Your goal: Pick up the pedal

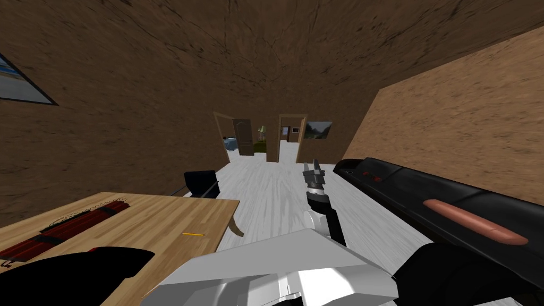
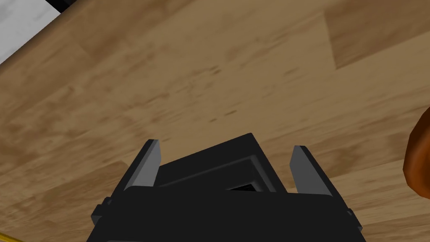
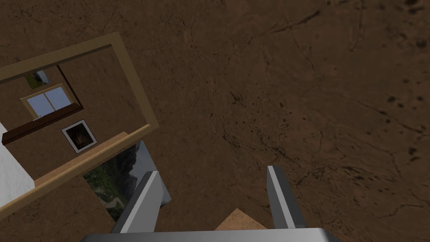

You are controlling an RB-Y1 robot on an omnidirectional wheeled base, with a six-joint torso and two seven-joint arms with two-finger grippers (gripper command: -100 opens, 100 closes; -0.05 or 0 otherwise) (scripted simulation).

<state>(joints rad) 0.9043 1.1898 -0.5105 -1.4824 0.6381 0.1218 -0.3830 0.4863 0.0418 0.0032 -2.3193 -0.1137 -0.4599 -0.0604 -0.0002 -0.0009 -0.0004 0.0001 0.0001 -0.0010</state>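
Head view: a wooden worktop [image 1: 159, 218] sits to my left. It carries a bundle of red sticks [image 1: 79, 226] and a small yellow stick [image 1: 193, 234], and a black chair [image 1: 202, 183] stands just past its far edge. A long black unit [image 1: 451, 202] with a reddish strip runs along my right. My right gripper [image 1: 314, 171] is held out ahead over the pale floor [image 1: 265, 196], well apart from the worktop.

Left wrist view: my left gripper [image 2: 226, 145] looks down onto the worktop's wood grain. Its fingers [image 2: 151, 164] are spread apart. Between them lies a black, boxy, wedge-like piece with a framed recess, which I take for the pedal [image 2: 218, 166]. It rests on the worktop, close against one finger with a sliver of gap to the other. As far as I can see, neither presses it. An orange-brown rounded thing [image 2: 418, 159] pokes in beside the gripper, apart from the pedal.

Right wrist view: the right fingers [image 3: 285, 201] stand apart with nothing between them, so I judge that arm idle.

Progress, as I judge it: the reach is done and the pedal is bracketed, but it is not gripped and not lifted. What is left is to bring the fingers in on its sides and raise it off the worktop.
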